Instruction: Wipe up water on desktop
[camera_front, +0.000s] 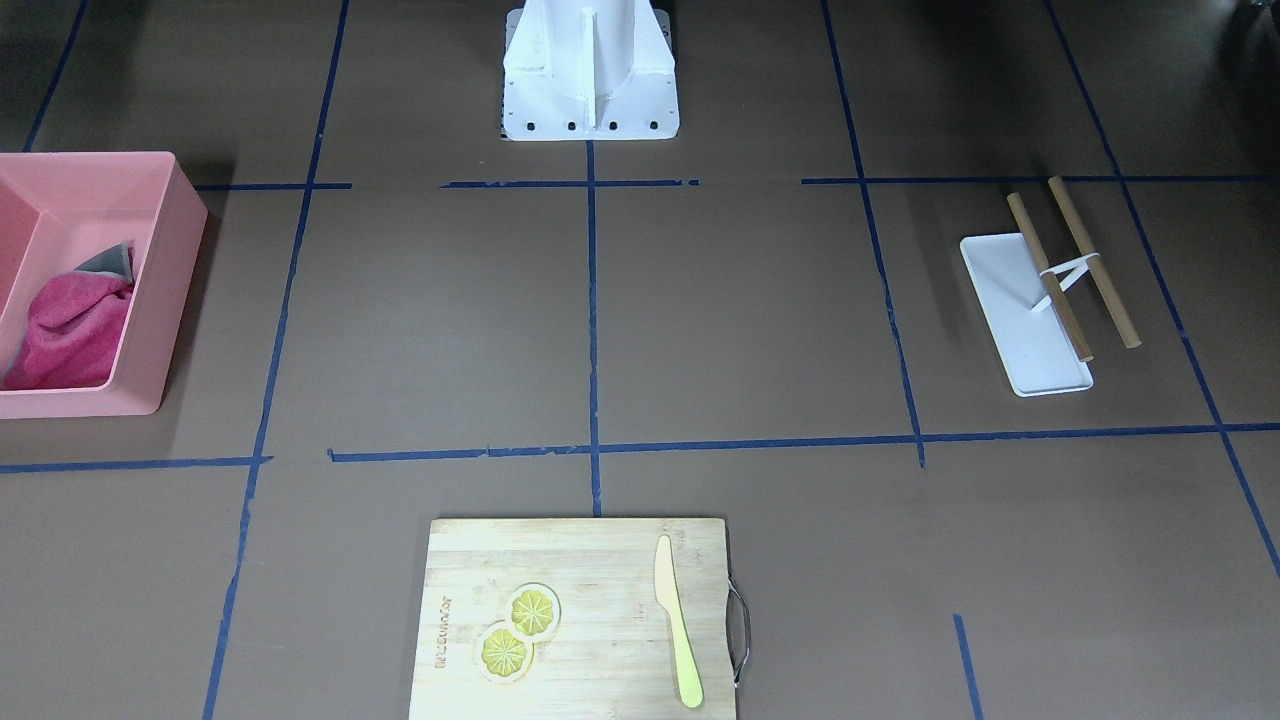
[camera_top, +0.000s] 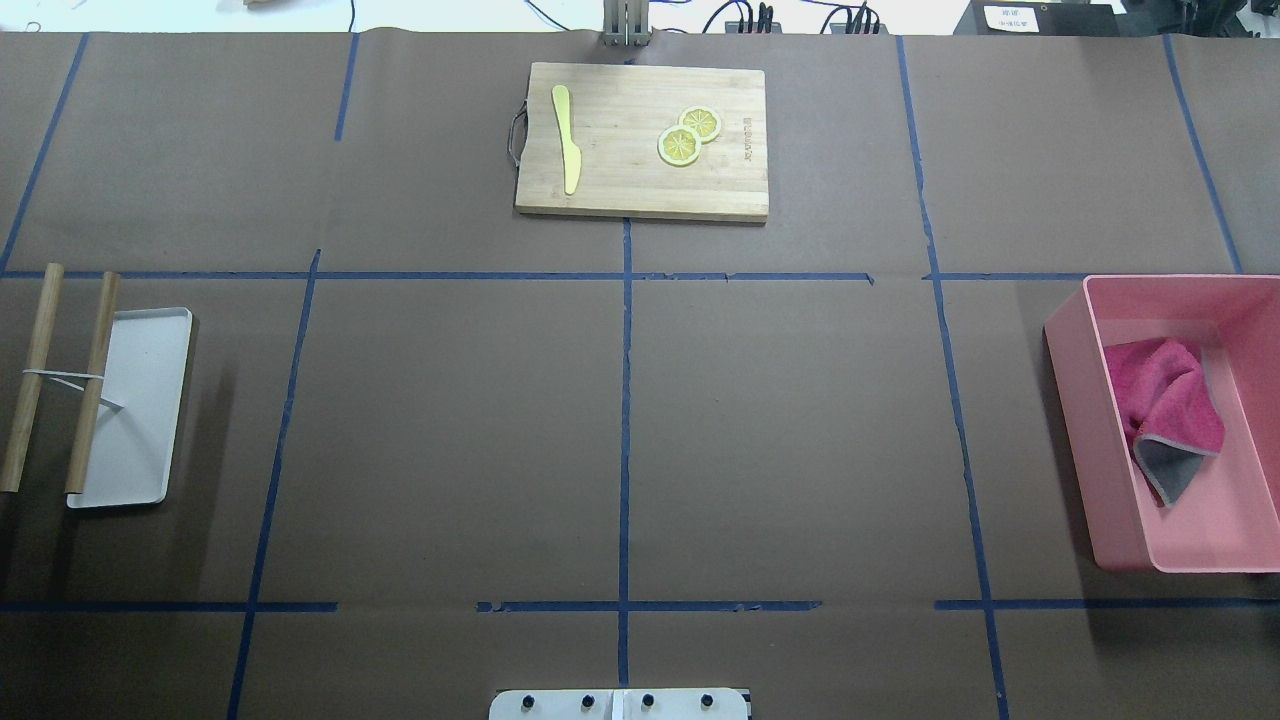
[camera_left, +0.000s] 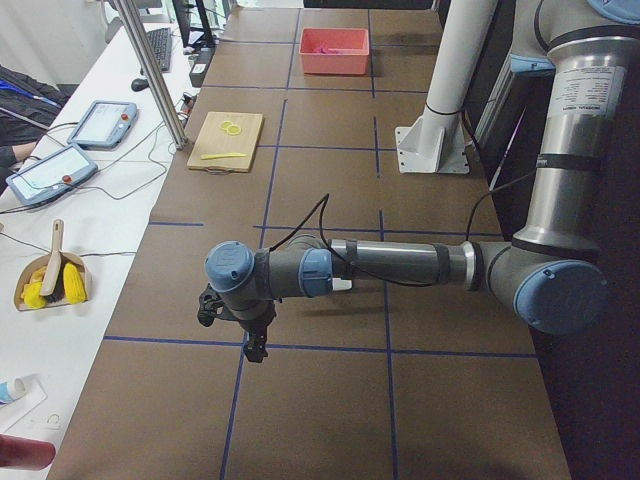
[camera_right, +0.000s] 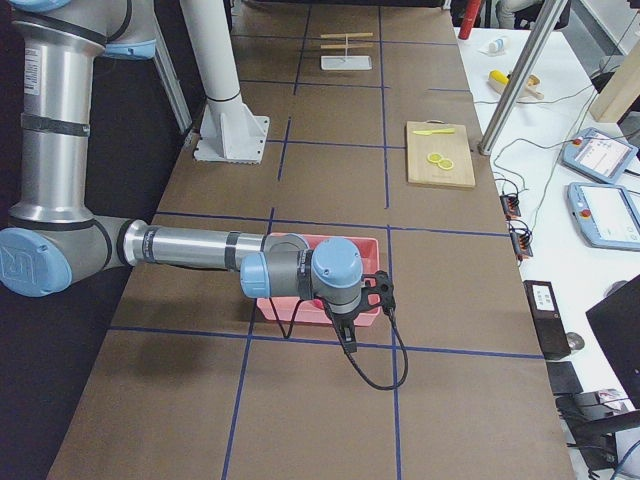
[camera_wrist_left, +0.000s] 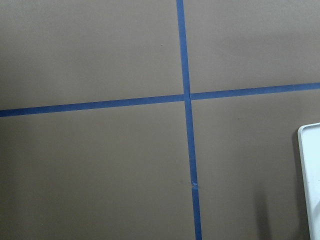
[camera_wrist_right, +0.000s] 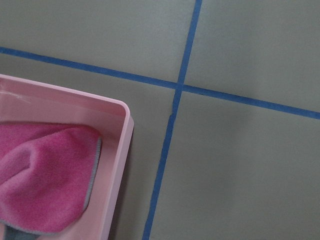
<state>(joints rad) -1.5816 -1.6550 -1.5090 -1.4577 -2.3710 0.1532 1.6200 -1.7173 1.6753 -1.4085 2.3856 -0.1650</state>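
The desktop (camera_top: 800, 420) is a wide matte brown surface crossed by dark-blue tape lines. I cannot make out any water on it in any view. A pink cloth (camera_top: 1165, 400) lies crumpled in a pink bin (camera_top: 1070, 400) at the robot's right end. My left gripper (camera_left: 250, 338) hangs low over the desktop at the left end, seen only in the exterior left view; it is open. My right gripper (camera_right: 346, 335) hangs just past the pink bin (camera_right: 300, 312), seen only in the exterior right view; it is open too.
A wooden cutting board (camera_top: 640, 140) with a yellow knife (camera_top: 567, 135) and two lemon slices (camera_top: 688, 135) lies at the far edge. A white tray (camera_top: 135, 400) with two banded wooden sticks (camera_top: 60, 375) sits at the left end. The white pedestal (camera_front: 590, 70) stands at the robot's side.
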